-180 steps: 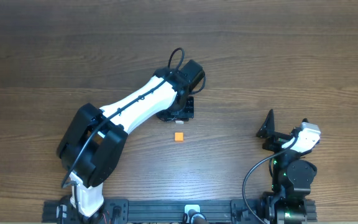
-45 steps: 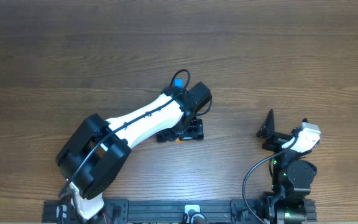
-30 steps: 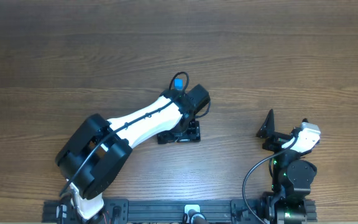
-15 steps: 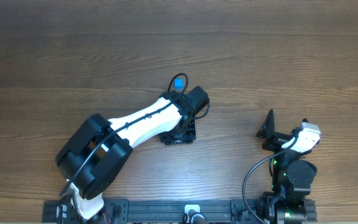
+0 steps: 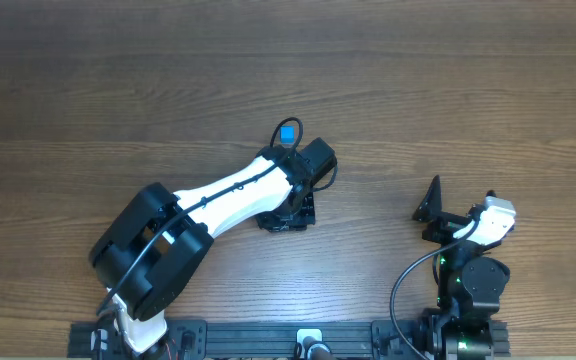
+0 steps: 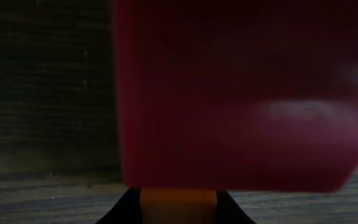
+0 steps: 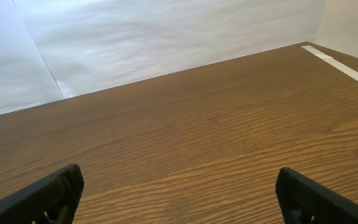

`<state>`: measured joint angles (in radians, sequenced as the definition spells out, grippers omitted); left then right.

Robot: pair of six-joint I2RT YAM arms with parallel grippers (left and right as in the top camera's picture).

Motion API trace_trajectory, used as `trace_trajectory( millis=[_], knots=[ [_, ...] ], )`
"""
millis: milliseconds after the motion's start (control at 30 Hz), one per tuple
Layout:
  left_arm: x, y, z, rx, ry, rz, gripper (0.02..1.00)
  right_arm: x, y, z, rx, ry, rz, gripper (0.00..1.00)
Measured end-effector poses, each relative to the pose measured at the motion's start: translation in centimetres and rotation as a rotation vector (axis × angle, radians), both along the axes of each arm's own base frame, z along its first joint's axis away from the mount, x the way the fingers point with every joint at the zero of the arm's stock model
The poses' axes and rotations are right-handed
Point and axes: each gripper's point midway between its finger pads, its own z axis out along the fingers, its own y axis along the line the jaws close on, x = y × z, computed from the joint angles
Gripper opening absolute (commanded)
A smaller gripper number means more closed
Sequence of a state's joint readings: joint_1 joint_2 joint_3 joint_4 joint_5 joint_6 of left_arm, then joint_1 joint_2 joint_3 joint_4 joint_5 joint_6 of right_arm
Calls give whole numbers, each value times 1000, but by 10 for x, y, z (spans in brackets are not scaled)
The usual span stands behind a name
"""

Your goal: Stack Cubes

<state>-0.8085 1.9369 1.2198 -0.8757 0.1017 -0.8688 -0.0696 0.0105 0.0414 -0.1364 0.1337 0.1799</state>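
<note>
Item 1, tabletop (image 5: 118, 80): brown wood grain, carrying all the items listed.

Item 2, blue cube (image 5: 287, 134): stands alone on the tabletop, inside the loop of black cable at the left arm's (image 5: 228, 185) wrist. It is taken as the reference mark for this report.

Item 3, left hand (image 5: 286, 212): lowered to the tabletop near the blue cube, on the side toward the arm bases. The white arm slants in from the left base.

Item 4, orange cube (image 6: 179, 204): in the left wrist view it sits between the two dark fingers, which are drawn in against its two sides. The left hand is recorded as gripping the orange cube. Whether the cube rests on the wood or is clear of it cannot be told.

Item 5, red cube (image 6: 241, 93): its face looms very close to the left wrist camera, directly beyond the orange cube. Wood grain shows beside it and along its lower edge. Its edge meets the orange cube in the picture, but actual contact between the two cannot be confirmed.

Item 6, right hand (image 7: 179, 190): fingers spread wide with nothing between them. It is parked above its own base, well apart from the blue cube, to the right.
</note>
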Motion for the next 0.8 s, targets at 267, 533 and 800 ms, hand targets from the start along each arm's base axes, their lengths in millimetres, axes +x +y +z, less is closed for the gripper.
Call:
trace_trajectory(
  millis=[267,533,800],
  knots=[
    [-1,1,1,2,2,0,93,0,0,0,-1,0,0,993],
    [1,0,22,-28,-29,0,47,0,0,0,0,0,0,991],
    [18,-6,69,-10,-85,0,40,0,0,0,0,0,0,991]
  ],
)
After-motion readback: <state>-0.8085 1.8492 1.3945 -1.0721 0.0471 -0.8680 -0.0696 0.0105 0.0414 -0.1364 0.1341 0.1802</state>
